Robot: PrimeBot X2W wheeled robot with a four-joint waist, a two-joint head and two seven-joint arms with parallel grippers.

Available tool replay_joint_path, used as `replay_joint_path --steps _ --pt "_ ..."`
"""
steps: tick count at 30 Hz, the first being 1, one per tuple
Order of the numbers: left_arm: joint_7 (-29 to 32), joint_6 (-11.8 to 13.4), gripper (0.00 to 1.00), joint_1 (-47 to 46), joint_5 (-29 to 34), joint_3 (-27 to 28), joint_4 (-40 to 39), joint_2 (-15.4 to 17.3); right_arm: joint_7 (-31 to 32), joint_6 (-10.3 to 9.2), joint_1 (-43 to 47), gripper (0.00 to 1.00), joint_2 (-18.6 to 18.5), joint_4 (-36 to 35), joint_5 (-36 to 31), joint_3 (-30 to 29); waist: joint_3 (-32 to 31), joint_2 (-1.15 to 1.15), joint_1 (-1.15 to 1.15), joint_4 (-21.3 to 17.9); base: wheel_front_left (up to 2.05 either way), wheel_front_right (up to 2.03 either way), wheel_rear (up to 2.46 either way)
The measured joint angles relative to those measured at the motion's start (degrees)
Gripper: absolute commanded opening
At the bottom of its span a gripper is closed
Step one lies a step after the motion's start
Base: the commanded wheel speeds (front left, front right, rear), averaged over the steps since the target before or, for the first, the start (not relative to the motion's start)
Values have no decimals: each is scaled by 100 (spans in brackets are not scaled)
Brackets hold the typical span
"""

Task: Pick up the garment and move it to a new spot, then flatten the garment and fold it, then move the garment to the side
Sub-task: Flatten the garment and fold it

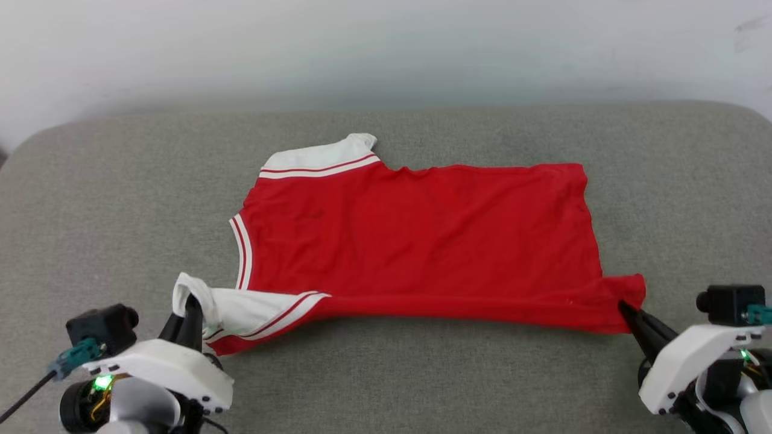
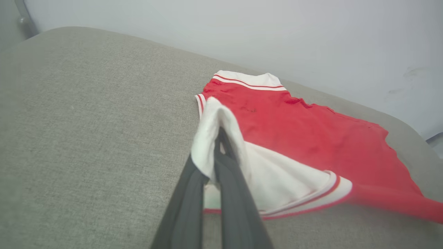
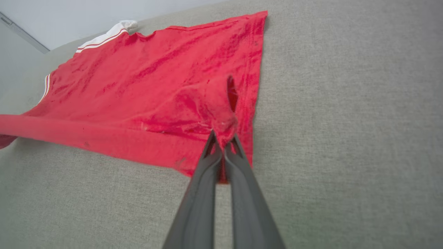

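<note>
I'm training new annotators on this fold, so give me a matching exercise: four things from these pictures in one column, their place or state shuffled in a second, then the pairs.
1. left gripper
2. right gripper
3. far sleeve
4. grey cushion

A. lies flat, untouched
B. shut on a red hem corner of the garment
C. under everything
D. shut on the near white sleeve

Pairs: 1-D, 2-B, 3-A, 4-C

The left gripper (image 1: 192, 304) and right gripper (image 1: 626, 308) are showing long dark fingers (image 1: 652, 331), white shells (image 1: 163, 361) with dark screws (image 1: 207, 398), black cameras (image 1: 99, 324) bearing teal plugs (image 1: 75, 355); green lights (image 1: 102, 381) are glowing.
</note>
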Motion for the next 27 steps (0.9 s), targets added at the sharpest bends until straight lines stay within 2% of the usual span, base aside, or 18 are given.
replay_joint_path --steps 8,16,18,19,20,21,22,27 --pt "-111 -455 0 -1228 -59 -216 1281 -142 490 -1 -744 0 292 233 -406 -8 480 0 2 -50 0 0 0" --pt "-259 -862 0 -2109 -12 -410 2431 -194 274 -2 -1335 0 258 750 -441 223 916 0 2 -91 0 0 0" --pt "-253 -980 0 -2245 -47 -457 2711 -244 176 -2 -1434 20 255 913 -436 282 987 0 2 -99 0 0 0" --pt "-215 -1051 29 -2313 -63 -492 2871 -265 112 -2 -1460 49 258 995 -435 312 1016 0 2 -102 0 0 0" --pt "-190 -1121 47 -2362 -99 -527 3004 -288 46 -2 -1482 98 265 1074 -432 334 1040 0 2 -108 0 0 0" --pt "-199 -1177 78 -2402 -126 -537 3133 -319 12 -2 -1504 100 271 1166 -423 364 1057 0 2 -118 0 0 0" --pt "-230 -1203 100 -2442 -140 -542 3255 -337 -43 -2 -1513 100 277 1235 -416 408 1070 0 2 -130 0 0 0" --pt "-304 -1359 100 -2642 -208 -550 3728 -382 -570 -2 -1551 100 287 1393 -325 609 1070 0 2 -180 0 0 0"
